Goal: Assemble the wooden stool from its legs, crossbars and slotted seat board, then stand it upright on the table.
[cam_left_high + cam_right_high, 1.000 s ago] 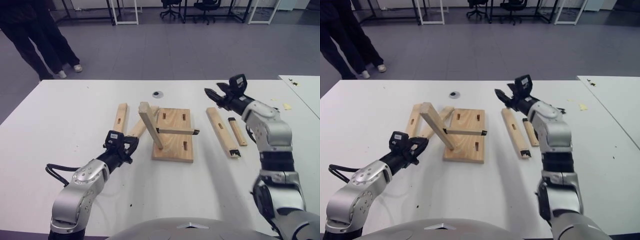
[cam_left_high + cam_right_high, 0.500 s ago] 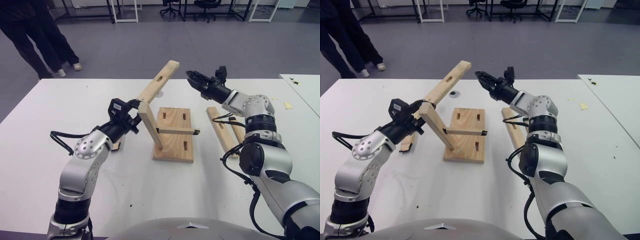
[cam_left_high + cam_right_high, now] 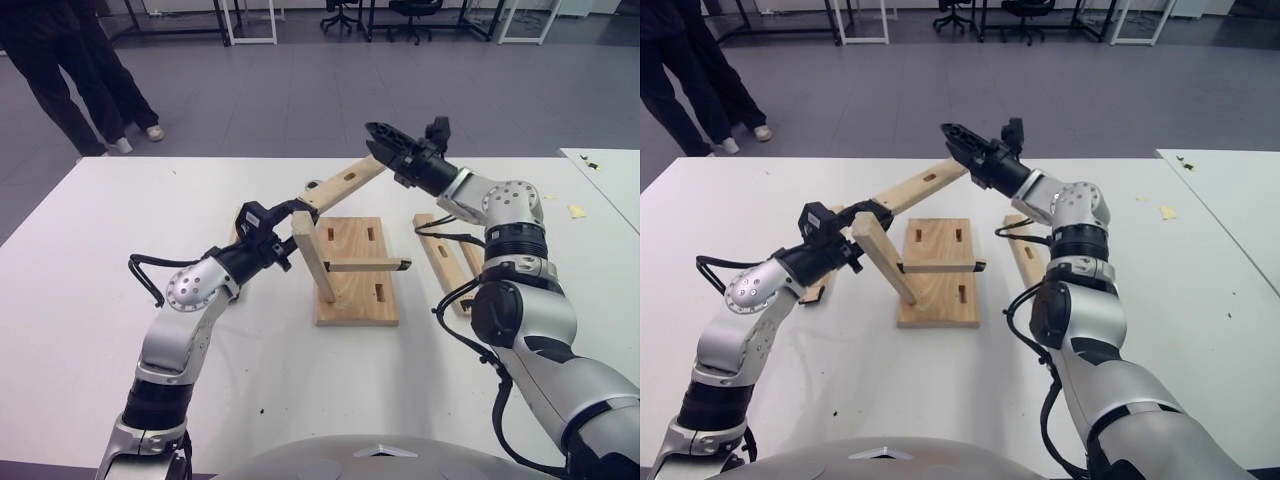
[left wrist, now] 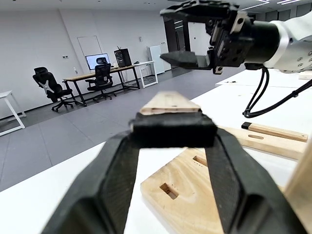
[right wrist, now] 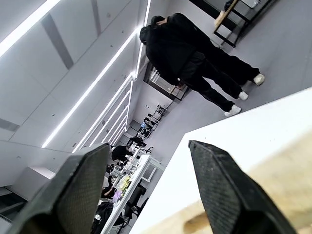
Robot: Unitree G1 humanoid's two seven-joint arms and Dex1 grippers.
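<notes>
The slotted seat board [image 3: 360,290] lies flat mid-table. One wooden leg [image 3: 312,258] stands tilted in it, with a crossbar [image 3: 368,265] sticking out to the right. My left gripper [image 3: 278,238] is shut on the lower end of a second leg [image 3: 345,182], which slants up and to the right above the board. In the left wrist view both fingers [image 4: 122,161] clamp that leg [image 4: 170,102]. My right gripper [image 3: 380,142] is open at the leg's raised far end. Its fingers [image 5: 87,190] are spread, with the wood [image 5: 278,195] just beyond them.
Another long leg [image 3: 436,248] and a shorter piece with a dark tip lie on the white table [image 3: 110,260] right of the board, partly behind my right arm. One more leg lies under my left arm. A second table [image 3: 612,185] stands at the far right.
My left gripper carried the leg to the right and tipped its far end higher. My right gripper shifted a little to the left, so it now sits at that end.
</notes>
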